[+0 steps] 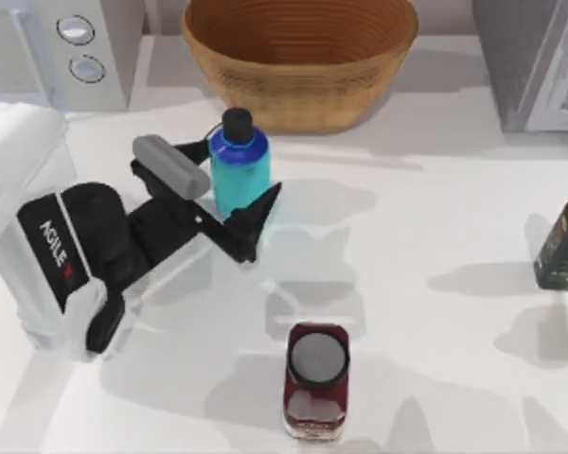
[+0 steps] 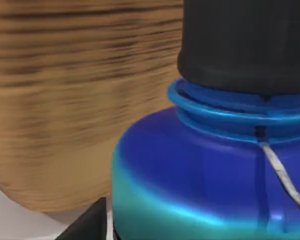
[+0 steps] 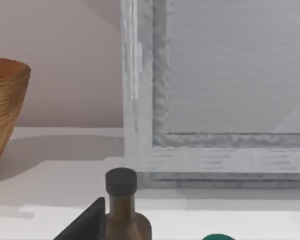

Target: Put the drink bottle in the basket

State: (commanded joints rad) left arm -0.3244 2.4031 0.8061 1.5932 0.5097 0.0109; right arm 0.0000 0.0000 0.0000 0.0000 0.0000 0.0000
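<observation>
Left gripper (image 1: 232, 203) open around the drink bottle (image 1: 239, 163) just in front of the basket (image 1: 299, 59).

The left AgileX arm is reaching in from the table's left side, its two dark fingers open on either side of the smooth cyan cylinder, which is standing upright on the white table (image 1: 435, 218) with its darker blue shoulder and black screw cap on top. In the left wrist view, the glossy bottle (image 2: 200, 175) is sitting close up, a thin strap running down from its ridged neck, with the light brown, ribbed wicker wall (image 2: 65, 100) rising behind it. A dark red jar with a grey lid (image 1: 317, 378) is standing nearer the front edge. An olive-brown, black-capped oil bottle (image 3: 122, 210) is standing by the right gripper; I cannot tell how that tool is set.
</observation>
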